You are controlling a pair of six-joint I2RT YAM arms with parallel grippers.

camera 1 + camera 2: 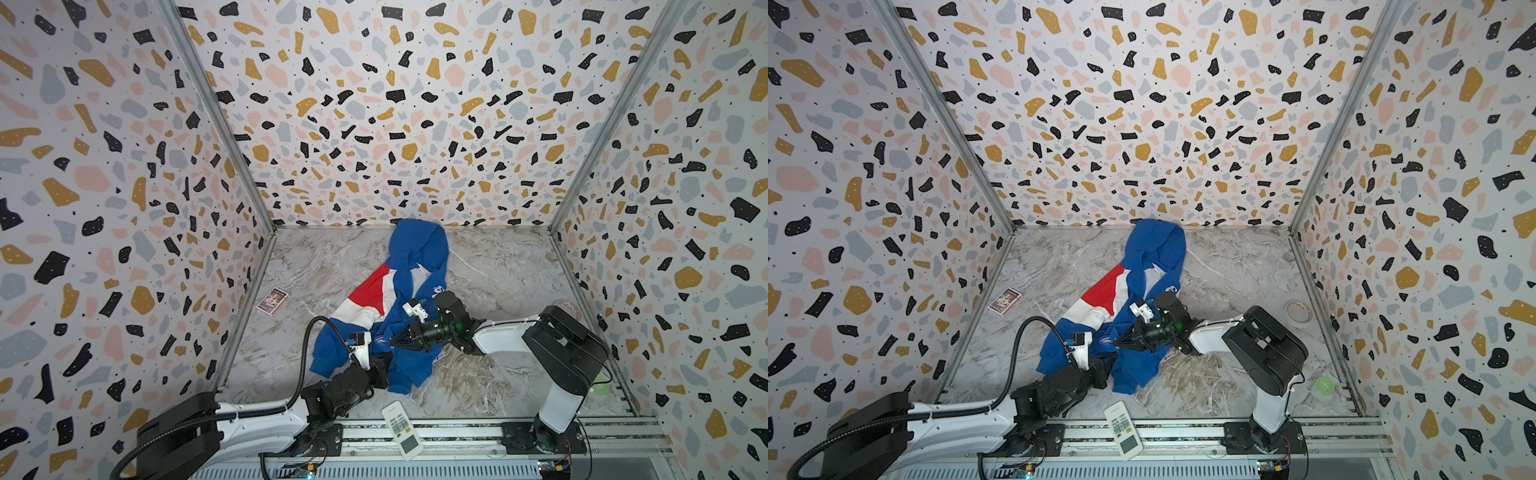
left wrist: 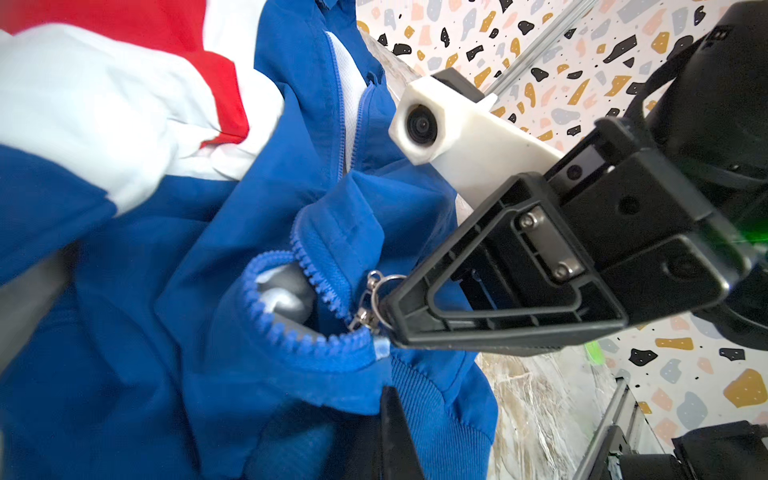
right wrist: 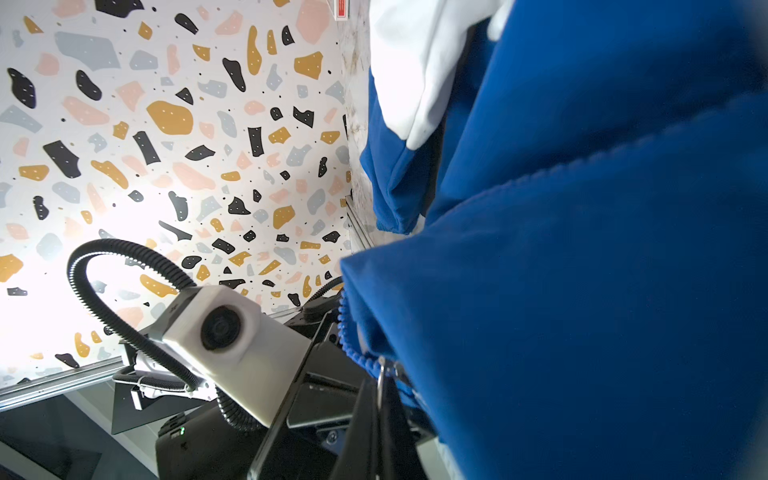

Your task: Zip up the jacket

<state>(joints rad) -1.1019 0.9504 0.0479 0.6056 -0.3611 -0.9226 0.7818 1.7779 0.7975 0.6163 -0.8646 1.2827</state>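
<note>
Pinching the small metal ring (image 2: 388, 286) on the zipper slider (image 2: 365, 320) of a small royal-blue hooded fabric jacket (image 2: 124, 332) w/ red and white diagonal bands, the right gripper (image 2: 388, 309) has its black triangular fingers pressed together, tips at ctr of the left wrist frame. The blue zipper teeth (image 2: 307, 266) just left of it are parted, w/ white lining showing in the gap. The zipper slider sits near the zipper's btm end, by the ribbed blue hem (image 2: 432, 399). The left gripper (image 1: 383, 369) is closed too, nipping that hem: one dark finger (image 2: 395, 432) shows at btm ctr of the same frame, against the ribbing. In both top views the 2 grippers are close together in the lower half, about ctr, the right gripper (image 1: 394, 341) pointing left and the left one just below it.

The jacket lies crumpled on a grey marble-look tabletop (image 1: 498, 270), ctr of the lower half of frame, hood up toward the back wall, hem end bunched at the grippers.

Further out:
- A white rectangular remote control (image 1: 402, 430) at btm ctr on the front edge.
- A small printed card box (image 1: 272, 300) at left by the side wall.
- In a top view, a pale round ring (image 1: 1298, 311) and a green roll (image 1: 1323, 385) at right.
- Terrazzo-print walls (image 1: 374, 104) on 3 sides.
</note>
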